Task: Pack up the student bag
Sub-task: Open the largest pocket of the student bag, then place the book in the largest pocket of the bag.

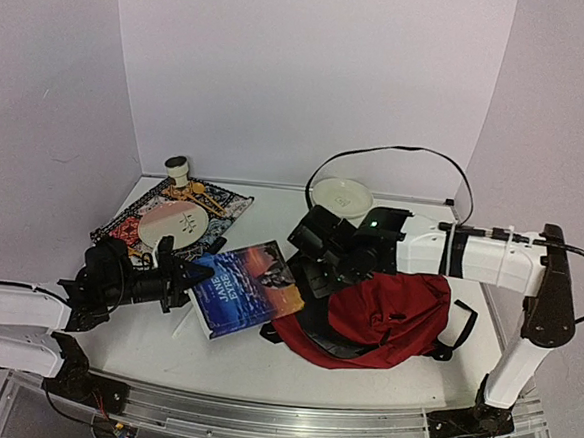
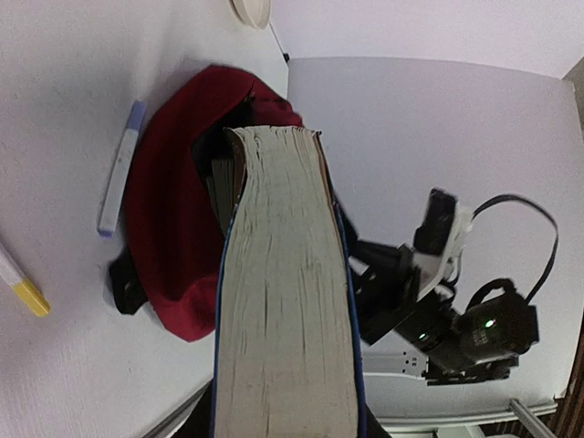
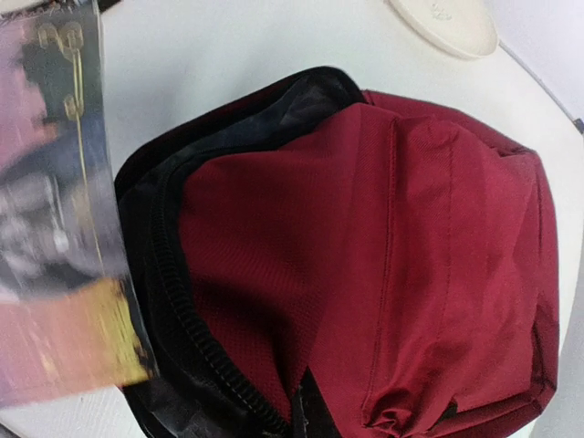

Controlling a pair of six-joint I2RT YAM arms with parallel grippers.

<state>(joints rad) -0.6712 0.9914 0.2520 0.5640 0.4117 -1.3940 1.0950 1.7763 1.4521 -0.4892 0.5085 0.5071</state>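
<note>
Fabric on the student bag (image 1: 390, 321) looks soft and slack, so we expect it to sag rather than hold its mouth open; the black-zippered rim seems the best hold. It lies on the worktop (image 1: 262, 362), right of centre. Our right gripper (image 1: 319, 266) is pressed together by that rim; whether it catches cloth we cannot tell. Our left gripper (image 1: 190, 275) pinches the book (image 1: 247, 288).

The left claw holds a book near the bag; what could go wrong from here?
The book is gripped by the left claw at one edge only, so it may sag or slip. The student bag mouth looks narrow and floppy; a book corner could catch its zipper rim and shove the bag away.
</note>
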